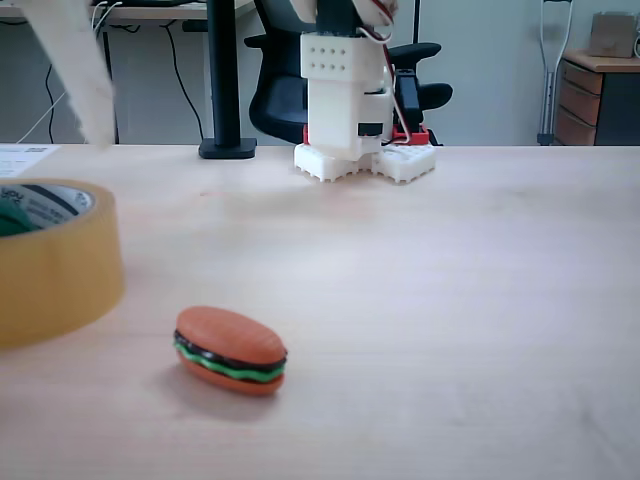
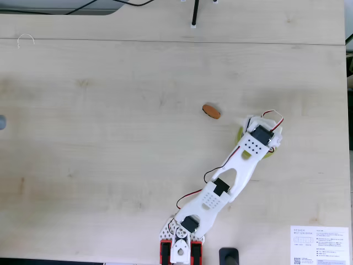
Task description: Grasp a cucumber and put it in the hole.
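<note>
The yellowish-tan tape roll (image 1: 60, 270) lies flat at the left edge in a fixed view, its white printed core (image 1: 45, 205) facing up. A dark-green patch, the cucumber (image 1: 8, 218), shows inside the roll's hole and is cut off by the frame edge. From above, my arm reaches over the roll, and only yellow slivers of the roll (image 2: 241, 132) peek out beside the wrist. The gripper (image 2: 262, 137) points down over the roll with its fingers hidden under the wrist. A pale blurred slanted bar (image 1: 75, 70) hangs above the roll.
An orange-brown toy burger (image 1: 230, 350) (image 2: 211, 111) lies on the wood table beside the roll. The arm's white base (image 1: 365, 150) stands at the far edge, beside a black stand (image 1: 225, 80). A printed sheet (image 2: 320, 245) lies at a table corner.
</note>
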Action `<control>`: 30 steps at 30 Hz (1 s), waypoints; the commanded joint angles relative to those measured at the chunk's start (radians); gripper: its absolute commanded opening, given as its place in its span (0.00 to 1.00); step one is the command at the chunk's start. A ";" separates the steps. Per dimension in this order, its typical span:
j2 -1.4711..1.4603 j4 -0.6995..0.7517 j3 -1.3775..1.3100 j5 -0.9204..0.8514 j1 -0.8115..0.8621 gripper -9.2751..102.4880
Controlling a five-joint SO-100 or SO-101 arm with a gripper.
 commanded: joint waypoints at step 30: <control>0.408 0.141 0.064 -0.054 -0.035 0.57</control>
